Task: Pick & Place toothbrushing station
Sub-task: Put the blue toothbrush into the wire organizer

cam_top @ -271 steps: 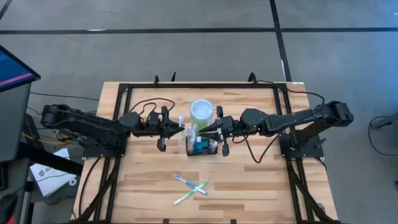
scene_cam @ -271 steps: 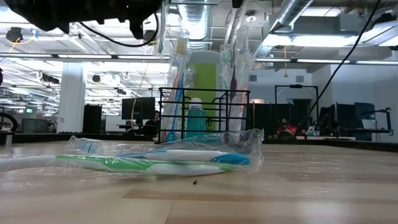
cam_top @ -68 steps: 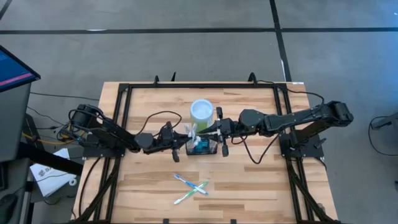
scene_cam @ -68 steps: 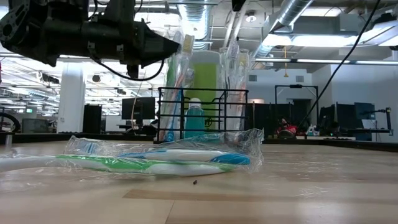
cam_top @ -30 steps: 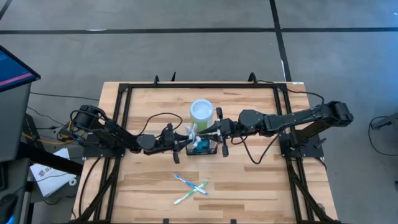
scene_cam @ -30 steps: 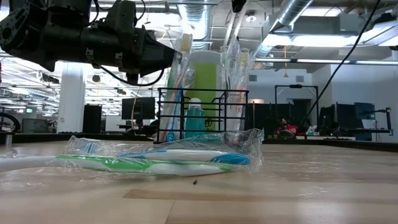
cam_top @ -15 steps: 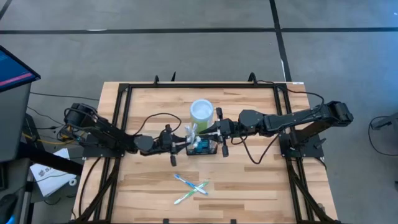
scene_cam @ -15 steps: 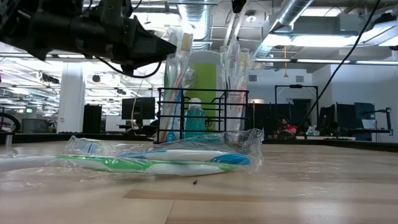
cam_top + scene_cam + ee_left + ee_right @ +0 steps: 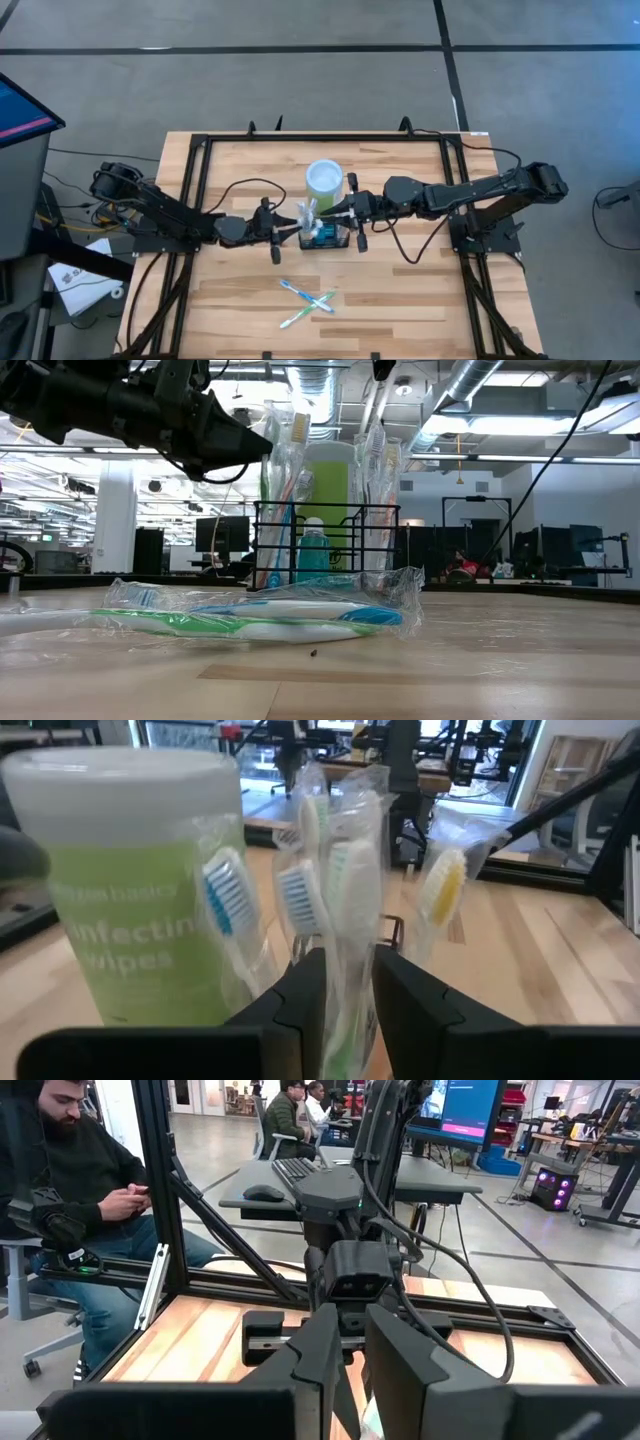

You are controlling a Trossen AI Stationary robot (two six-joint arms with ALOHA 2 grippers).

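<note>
So the toothbrushing station [image 9: 326, 236], that little black wire caddy, sits mid-table right between the two sets of fingertips, with the lime-green wipes tub [image 9: 323, 180] just behind it. It's stuffed with plastic-wrapped toothbrushes [image 9: 340, 910] standing upright and a small teal bottle [image 9: 313, 550].

The left gripper [image 9: 290, 232] comes in level from the caddy's left side. In the left wrist view its fingers [image 9: 300, 995] have a narrow gap between them, and one wrapped toothbrush runs down right through that gap. Can't honestly tell if they're pinching the wrapper or just sitting either side of it.

The right gripper [image 9: 345, 214] is at the caddy's opposite edge, tips well above the top of the wire. Its fingers [image 9: 325, 1345] are close together with only a thin slit showing, and whatever might be in there is hidden, so I can't tell if it's got hold of anything.

Nearer the front edge, well clear of both grippers, two more bagged toothbrushes [image 9: 308, 302] lie crossed on the wood.
</note>
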